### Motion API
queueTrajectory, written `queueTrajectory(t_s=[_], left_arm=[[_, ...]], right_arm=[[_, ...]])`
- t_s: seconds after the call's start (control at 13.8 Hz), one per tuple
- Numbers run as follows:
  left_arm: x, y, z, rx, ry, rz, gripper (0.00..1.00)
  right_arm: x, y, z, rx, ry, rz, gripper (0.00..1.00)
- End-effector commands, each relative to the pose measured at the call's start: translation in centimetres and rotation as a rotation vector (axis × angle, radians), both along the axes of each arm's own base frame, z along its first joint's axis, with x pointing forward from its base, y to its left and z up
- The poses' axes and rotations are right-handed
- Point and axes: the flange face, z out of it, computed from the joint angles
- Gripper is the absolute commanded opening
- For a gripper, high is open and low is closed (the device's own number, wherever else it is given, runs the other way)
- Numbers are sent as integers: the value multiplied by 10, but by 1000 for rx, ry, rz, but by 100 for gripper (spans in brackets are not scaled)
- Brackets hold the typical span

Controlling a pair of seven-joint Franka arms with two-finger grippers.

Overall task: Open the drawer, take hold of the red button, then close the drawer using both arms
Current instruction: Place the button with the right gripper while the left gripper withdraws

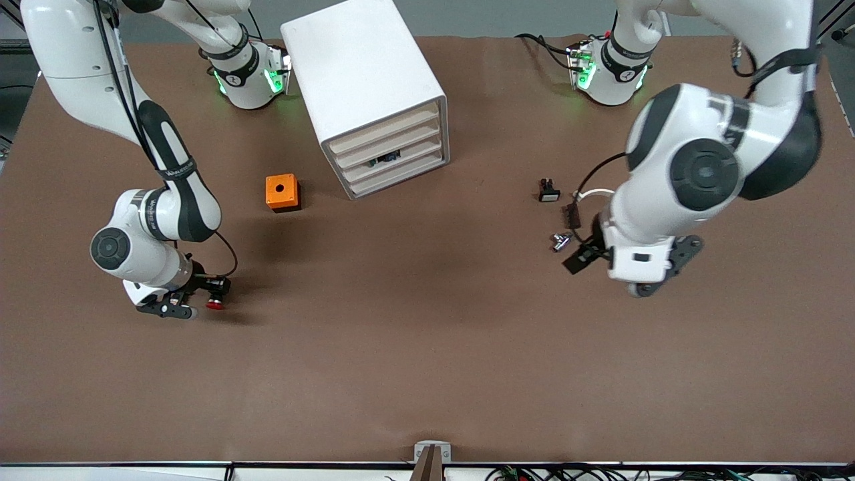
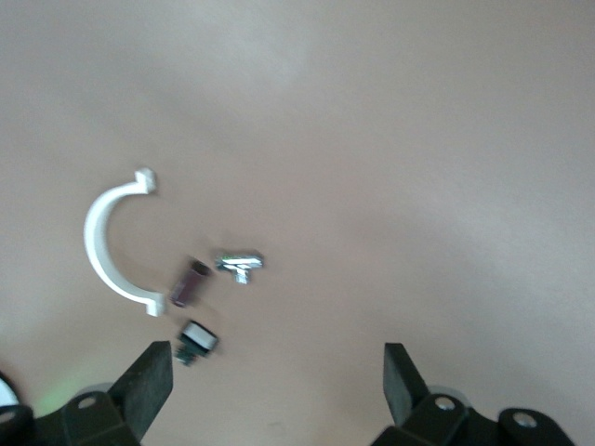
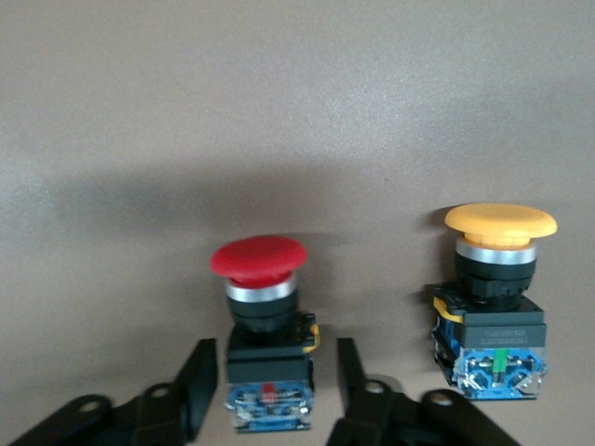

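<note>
Lying on the bench near the right arm's end, well nearer the front camera than the drawer unit (image 1: 374,93), the button (image 3: 259,307) shows its red cap, black body and blue rear part between the right hand's (image 3: 271,383) fingers, which stand apart on either side of the body without clearly touching it. A yellow-capped button (image 3: 497,297) lies just beside it. All the drawers look pushed in. The orange box (image 1: 282,192) sits between the unit and the right hand. The left hand (image 2: 277,386) moves with fingers apart over small parts: a white clip (image 2: 107,243), a metal fitting (image 2: 240,264) and a dark block (image 2: 191,284). My judgement: the grab step is in hand, though whether the fingers are about to grip or have just let go cannot be told; if gripping, they must pinch the black body squarely, clear of the neighbour.
</note>
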Motion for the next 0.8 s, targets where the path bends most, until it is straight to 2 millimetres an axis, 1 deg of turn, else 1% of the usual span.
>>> queueTrajectory(t_s=[0.0, 0.07, 0.14, 0.29, 0.36, 0.43, 0.51, 0.58, 0.65, 0.72], left_arm=[[-9, 42, 31, 13, 5, -46, 100], [-12, 56, 43, 10, 1, -55, 100], [-14, 73, 56, 3, -8, -82, 100], [-27, 109, 80, -12, -23, -190, 100], [-38, 127, 89, -18, -27, -239, 100], [-46, 141, 95, -23, -29, -287, 100], [-57, 152, 102, -27, -32, -341, 100], [-66, 162, 106, -30, -31, -384, 100], [-75, 168, 109, -35, -30, -429, 100], [-82, 180, 113, -41, -32, -481, 100]], right_arm=[[8, 1, 6, 9, -7, -14, 100], [8, 0, 8, 9, -7, -13, 100], [8, 1, 15, 10, 8, -11, 100], [9, -3, 46, 11, 52, 0, 100], [10, -6, 69, 11, 56, -1, 100], [8, -9, 87, 12, 69, -3, 100], [6, -13, 109, 16, 66, 19, 100], [2, -17, 124, 21, 73, 52, 100], [-4, -24, 148, 26, 76, 75, 100], [-11, -27, 173, 31, 82, 93, 100]])
